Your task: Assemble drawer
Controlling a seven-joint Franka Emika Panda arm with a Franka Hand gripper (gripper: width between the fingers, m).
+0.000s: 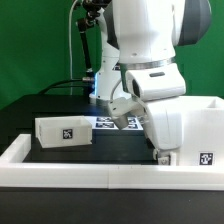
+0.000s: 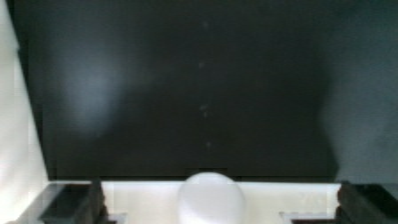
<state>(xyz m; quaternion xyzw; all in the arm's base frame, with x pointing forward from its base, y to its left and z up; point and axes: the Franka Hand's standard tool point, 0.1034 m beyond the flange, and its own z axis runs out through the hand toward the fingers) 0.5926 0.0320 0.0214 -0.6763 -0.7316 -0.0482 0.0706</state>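
Observation:
The drawer's tall white housing [image 1: 196, 128] stands at the exterior view's right, with a tag low on its front. One small white tray [image 1: 64, 132] with a tag lies on the black table at the exterior view's left. My gripper [image 1: 160, 150] hangs low, right beside the housing's near corner. In the wrist view the gripper [image 2: 214, 206] is open. Its dark fingers [image 2: 71, 205] stand on either side of a white part with a rounded knob [image 2: 210, 198]. That knob fills only the middle of the gap, and I cannot tell whether the pads touch the white part.
The long low white border wall [image 1: 100, 172] runs along the table's front. The marker board [image 1: 108, 123] lies at the back behind my arm. A white edge [image 2: 13, 100] borders the black table surface [image 2: 196, 90] in the wrist view.

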